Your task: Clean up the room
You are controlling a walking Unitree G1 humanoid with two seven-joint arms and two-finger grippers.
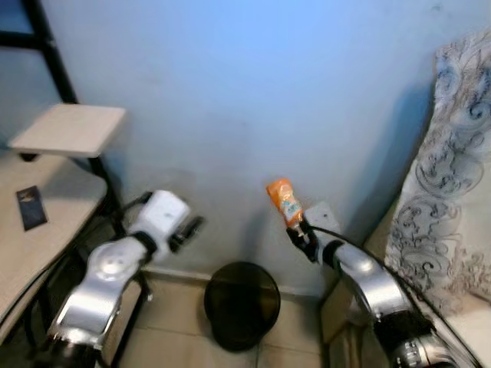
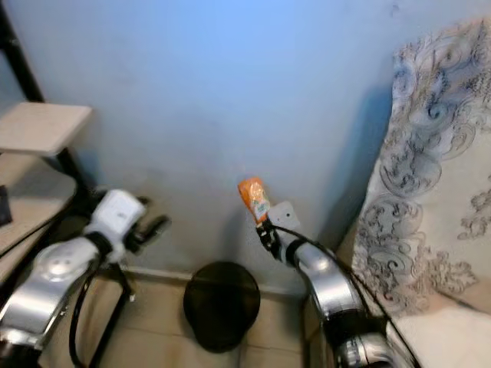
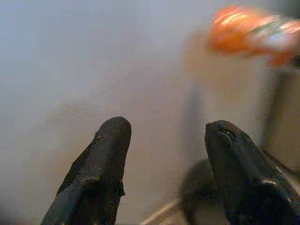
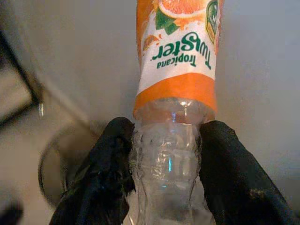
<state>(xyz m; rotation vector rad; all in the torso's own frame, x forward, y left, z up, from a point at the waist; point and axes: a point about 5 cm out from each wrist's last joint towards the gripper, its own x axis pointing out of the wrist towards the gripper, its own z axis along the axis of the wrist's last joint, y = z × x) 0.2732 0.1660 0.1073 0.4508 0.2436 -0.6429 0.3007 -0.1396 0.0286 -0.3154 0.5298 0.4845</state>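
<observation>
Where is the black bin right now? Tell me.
The black bin stands on the floor against the blue wall, centre of the head views, below the orange bottle held in the right tool.

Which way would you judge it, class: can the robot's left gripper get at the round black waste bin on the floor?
Probably yes: the open left gripper hangs beside and above the black bin, nothing between.

"Lighting?"
"My head views: bluish cast, soft focus, dark shadow beside the patterned curtain (image 1: pixel 449 169)."
"Wrists?"
"My left wrist view dim, orange bottle (image 3: pixel 251 30) blurred; right sharp."
</observation>
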